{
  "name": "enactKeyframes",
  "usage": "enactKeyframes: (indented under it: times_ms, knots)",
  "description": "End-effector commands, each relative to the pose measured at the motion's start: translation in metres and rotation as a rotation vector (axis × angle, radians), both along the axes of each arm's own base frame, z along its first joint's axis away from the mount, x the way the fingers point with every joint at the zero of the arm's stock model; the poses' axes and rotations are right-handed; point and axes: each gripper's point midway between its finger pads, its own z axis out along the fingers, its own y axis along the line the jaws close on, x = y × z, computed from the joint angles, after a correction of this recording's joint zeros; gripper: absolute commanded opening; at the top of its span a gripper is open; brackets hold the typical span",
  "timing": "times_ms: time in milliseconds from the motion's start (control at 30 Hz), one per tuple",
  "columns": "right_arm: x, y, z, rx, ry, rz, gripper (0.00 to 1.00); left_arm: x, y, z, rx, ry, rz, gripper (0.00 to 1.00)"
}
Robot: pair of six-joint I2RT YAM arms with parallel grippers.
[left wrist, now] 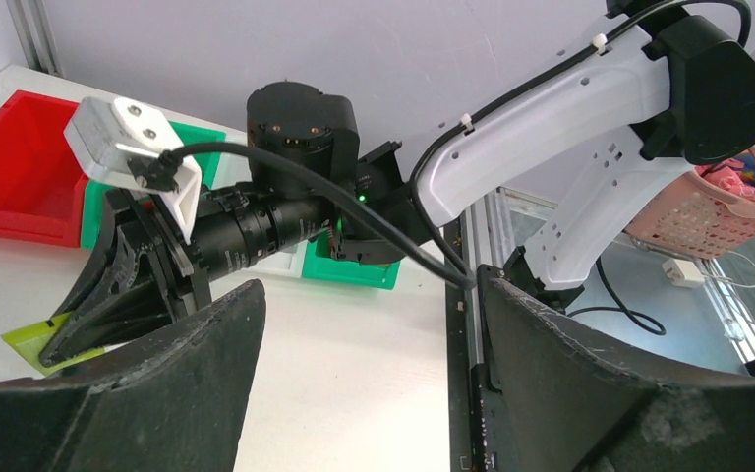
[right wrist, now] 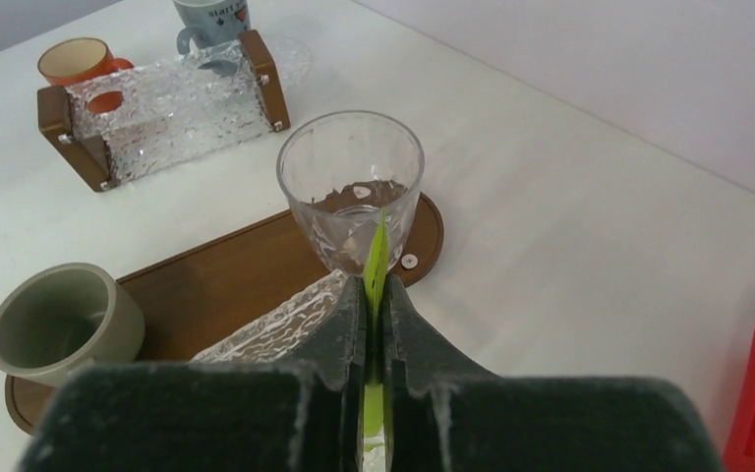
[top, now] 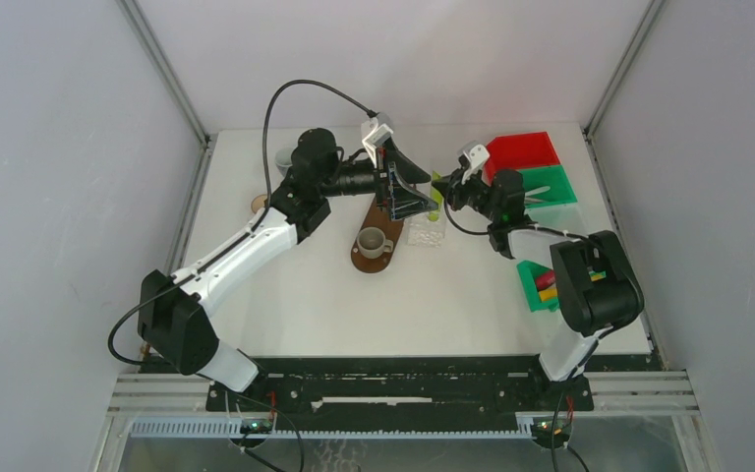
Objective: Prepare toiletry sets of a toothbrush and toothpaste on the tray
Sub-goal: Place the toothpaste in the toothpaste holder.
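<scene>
Your right end effector (right wrist: 375, 295) is pinching the lime green toothpaste tube (right wrist: 377, 251) flatwise, and it's looking light and squishy. Your left end effector (left wrist: 369, 295) is gaping.

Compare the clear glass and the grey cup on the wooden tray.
The glass is transparent; the cup is opaque grey. The glass is taller, the cup squat. In the right wrist view, the lime green toothpaste in the right gripper lines up with the glass, while the cup lies off to the side. Both stand upright and empty on the wooden tray.
</scene>
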Motion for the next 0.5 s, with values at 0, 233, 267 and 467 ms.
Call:
enactKeyframes:
  times_ms: [0, 233, 267, 467]
  knots:
    - [0.0, 0.008, 0.014, 0.004, -0.098, 0.018, 0.09, -0.003, 0.005, 0.014, -0.036, -0.04, 0.006, 0.86]
    - [-0.006, 0.007, 0.0, 0.011, -0.081, 0.005, 0.12, -0.004, 0.006, 0.015, -0.04, -0.042, 0.005, 0.86]
    - [-0.006, 0.007, -0.001, 0.013, -0.078, 0.004, 0.12, -0.004, 0.006, 0.015, -0.04, -0.042, 0.004, 0.86]
    - [-0.005, 0.009, -0.009, 0.001, -0.061, -0.009, 0.14, -0.004, 0.006, 0.015, -0.04, -0.043, 0.004, 0.86]
